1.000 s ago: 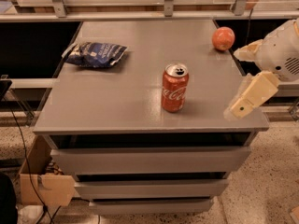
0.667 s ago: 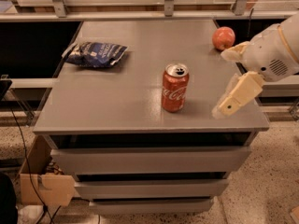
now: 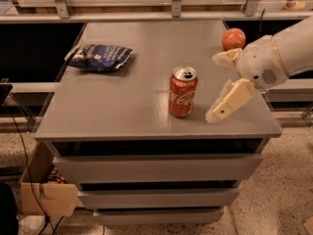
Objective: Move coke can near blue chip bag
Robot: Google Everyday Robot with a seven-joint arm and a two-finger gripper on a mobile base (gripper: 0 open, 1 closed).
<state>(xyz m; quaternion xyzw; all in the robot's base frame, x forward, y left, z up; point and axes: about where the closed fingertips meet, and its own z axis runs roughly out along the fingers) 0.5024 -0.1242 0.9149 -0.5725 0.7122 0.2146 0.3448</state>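
The coke can (image 3: 183,92) stands upright near the front middle of the grey table (image 3: 122,111), red with white script and a silver top. The blue chip bag (image 3: 100,57) lies flat at the table's back left, well apart from the can. My gripper (image 3: 215,87) comes in from the right on a white arm and sits just right of the can, at about the can's height. Its two cream fingers (image 3: 230,101) are spread open with nothing between them, and they do not touch the can.
A round orange-red fruit (image 3: 233,38) sits at the table's back right, behind my arm. The table has drawers (image 3: 146,168) below its front edge. A cardboard box (image 3: 44,192) stands on the floor at the lower left. A rail runs behind the table.
My gripper has moved left, from beyond the table's right edge to close beside the can. The can, the bag and the fruit have not moved.
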